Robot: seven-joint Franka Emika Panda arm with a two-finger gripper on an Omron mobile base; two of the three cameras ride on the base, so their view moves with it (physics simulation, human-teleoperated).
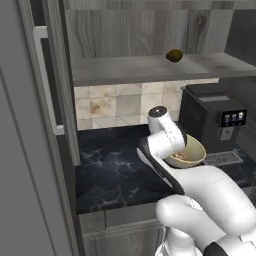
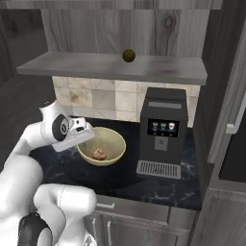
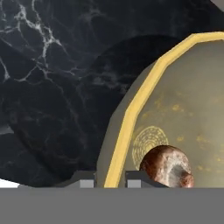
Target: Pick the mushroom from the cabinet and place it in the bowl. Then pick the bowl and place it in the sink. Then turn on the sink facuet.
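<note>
I can read no brand or lettering anywhere; the coffee machine (image 2: 162, 132) has a small lit panel of icons, too small for me to make out.

The bowl (image 2: 102, 145) is held tilted a little above the black marble counter (image 2: 62, 168), just left of the coffee machine and well back from the near counter edge. Bare counter lies to the bowl's left and in front of it; on its right the machine's drip tray is close. Above, the cabinet (image 1: 150, 67) shelf overhangs the counter, with an olive-brown oval lump (image 1: 174, 55) resting on it. The cabinet door (image 1: 47, 85) stands open at far left in the left base view.

The mushroom (image 2: 99, 153) lies in the bottom of the bowl, seen in the hand view as a reddish-brown speckled lump (image 3: 168, 166) beside a ringed pattern on the bowl's floor.

My gripper (image 3: 110, 182) is at the bowl's left rim (image 3: 131, 109): in the hand view the two fingertips (image 3: 87, 181) straddle the yellow rim, one outside over the counter, one inside. They look narrowly set, but I cannot tell whether they are pressing the wall. The mushroom is just inside the inner fingertip, apart from it.
</note>
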